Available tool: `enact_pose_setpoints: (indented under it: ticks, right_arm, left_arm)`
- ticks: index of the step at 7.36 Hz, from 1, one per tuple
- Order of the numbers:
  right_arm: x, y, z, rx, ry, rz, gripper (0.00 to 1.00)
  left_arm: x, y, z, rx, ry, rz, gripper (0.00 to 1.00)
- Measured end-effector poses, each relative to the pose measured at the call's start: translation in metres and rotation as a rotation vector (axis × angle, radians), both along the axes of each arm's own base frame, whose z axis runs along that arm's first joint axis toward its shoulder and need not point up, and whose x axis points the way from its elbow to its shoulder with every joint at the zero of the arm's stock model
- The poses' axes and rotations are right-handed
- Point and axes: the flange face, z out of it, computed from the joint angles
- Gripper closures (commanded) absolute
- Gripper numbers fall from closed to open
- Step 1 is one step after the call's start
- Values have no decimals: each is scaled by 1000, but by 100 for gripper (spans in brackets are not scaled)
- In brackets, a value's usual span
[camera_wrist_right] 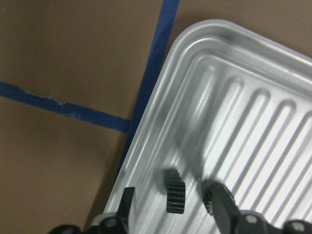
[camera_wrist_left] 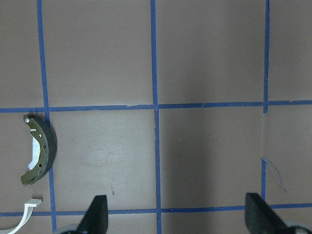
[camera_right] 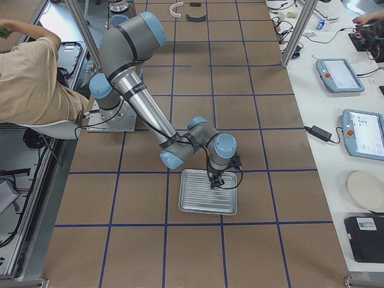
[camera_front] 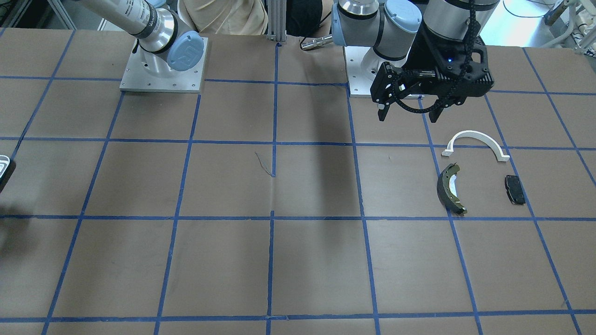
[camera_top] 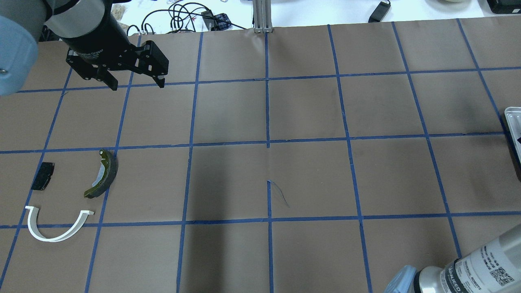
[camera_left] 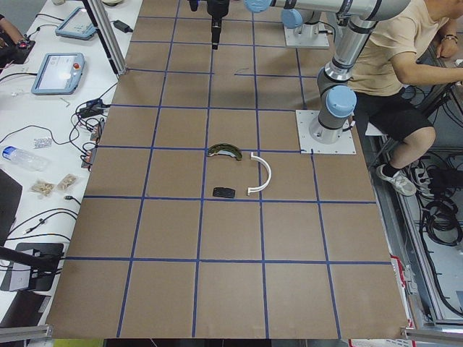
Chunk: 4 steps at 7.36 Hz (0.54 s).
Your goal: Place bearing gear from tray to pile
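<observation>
The bearing gear, small, black and toothed, lies on the ribbed silver tray near its corner. My right gripper is low over the tray, open, with one finger on each side of the gear; it also shows in the exterior right view. The pile lies far off: a white half-ring arch, a dark brake shoe with olive lining and a small black pad. My left gripper hangs open and empty above the table beside the pile.
The tray sits at the table's right end, its edge showing in the overhead view. Blue tape lines grid the brown table. A person sits behind the robot. Tablets and cables lie on the side bench.
</observation>
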Motion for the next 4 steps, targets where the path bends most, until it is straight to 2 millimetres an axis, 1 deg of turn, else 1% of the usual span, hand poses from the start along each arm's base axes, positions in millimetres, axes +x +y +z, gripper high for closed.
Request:
enact_pose_setpoints:
  ticks: [1, 2, 3, 4]
  right_arm:
    - [0, 0, -1, 0, -1, 1, 53]
    - [0, 0, -2, 1, -2, -1, 58]
    - [0, 0, -4, 3, -5, -4, 70]
    - [0, 0, -5, 4, -6, -5, 76]
  left_arm:
    - [0, 0, -1, 2, 1, -1, 0]
    - [0, 0, -2, 2, 4, -1, 0]
    - [1, 0, -3, 2, 5, -1, 0]
    - [0, 0, -2, 1, 5, -1, 0]
